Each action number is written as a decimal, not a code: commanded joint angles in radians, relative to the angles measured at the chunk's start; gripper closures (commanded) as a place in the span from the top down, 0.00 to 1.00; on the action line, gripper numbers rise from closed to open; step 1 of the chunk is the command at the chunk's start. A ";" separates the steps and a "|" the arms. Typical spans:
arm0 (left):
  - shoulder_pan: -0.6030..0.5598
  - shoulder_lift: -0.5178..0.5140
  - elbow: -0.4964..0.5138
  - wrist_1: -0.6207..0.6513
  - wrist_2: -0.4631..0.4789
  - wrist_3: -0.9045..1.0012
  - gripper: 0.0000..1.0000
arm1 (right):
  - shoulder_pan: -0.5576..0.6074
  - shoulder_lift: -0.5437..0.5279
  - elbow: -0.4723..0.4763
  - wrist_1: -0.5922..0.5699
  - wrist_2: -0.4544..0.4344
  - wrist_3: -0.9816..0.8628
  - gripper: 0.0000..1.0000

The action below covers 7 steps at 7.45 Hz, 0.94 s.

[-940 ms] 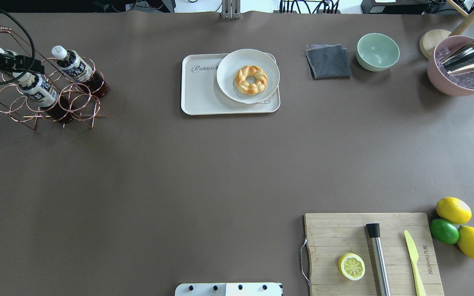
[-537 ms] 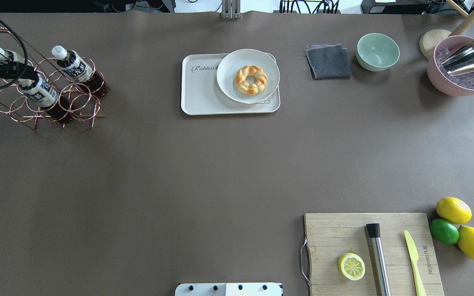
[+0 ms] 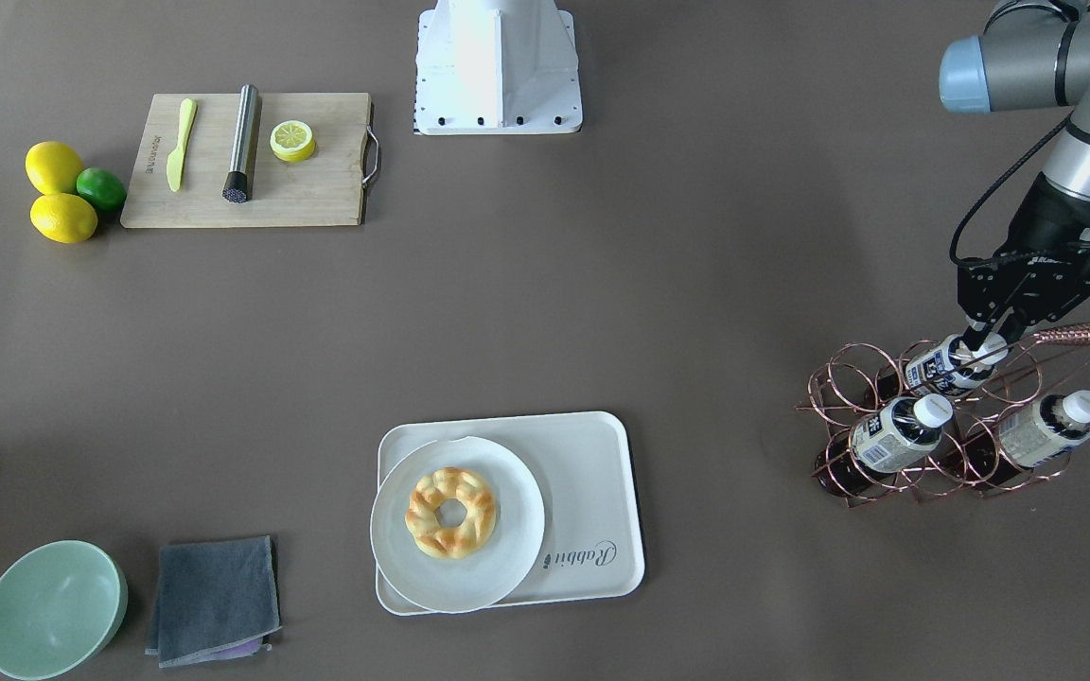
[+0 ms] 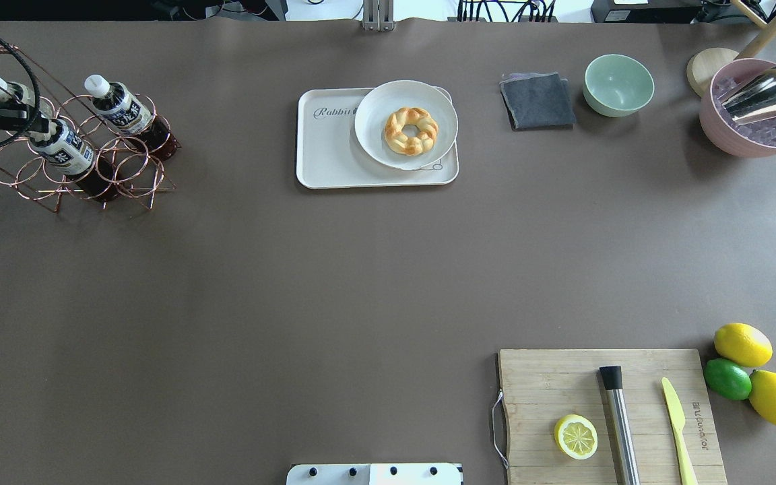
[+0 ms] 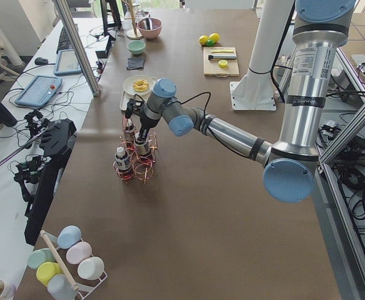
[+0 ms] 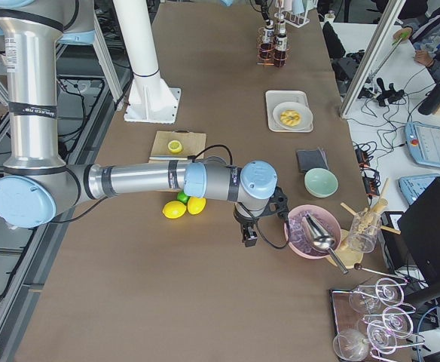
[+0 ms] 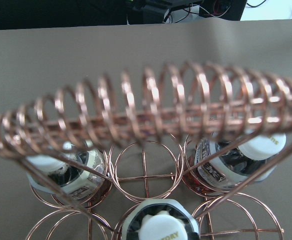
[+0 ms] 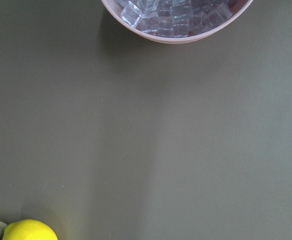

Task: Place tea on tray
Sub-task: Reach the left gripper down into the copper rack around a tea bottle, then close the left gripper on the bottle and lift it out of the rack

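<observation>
Since tea [image 3: 938,371] lies cap-up in the wire rack's [image 3: 1084,332] top ring, left gripper [image 3: 983,342] sits at its cap, jaws either side; gripped or not, can't tell. Tray [image 3: 592,473] well apart, half free beside plate [image 3: 507,558].

I read the grey script "Rabbit" on the tray [image 4: 334,158], close to one short end. The cutting board [image 4: 543,384] bears a line of dark lettering near its right edge, and the tea [image 4: 65,151] has bold white characters on its navy label, but both are too small for me to make out. In the left wrist view a white bottle cap [image 7: 161,227] shows raised letters cut off by the frame edge.
</observation>
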 commanded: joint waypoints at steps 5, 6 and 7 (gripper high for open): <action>-0.208 -0.001 -0.136 0.041 -0.156 0.044 0.00 | 0.000 0.000 -0.002 0.000 0.000 0.000 1.00; -0.284 0.017 -0.173 0.108 -0.194 0.148 0.00 | 0.000 0.000 -0.001 0.000 0.000 0.000 1.00; -0.327 0.019 -0.211 0.176 -0.231 0.213 0.00 | 0.000 0.000 0.001 0.000 0.018 0.000 1.00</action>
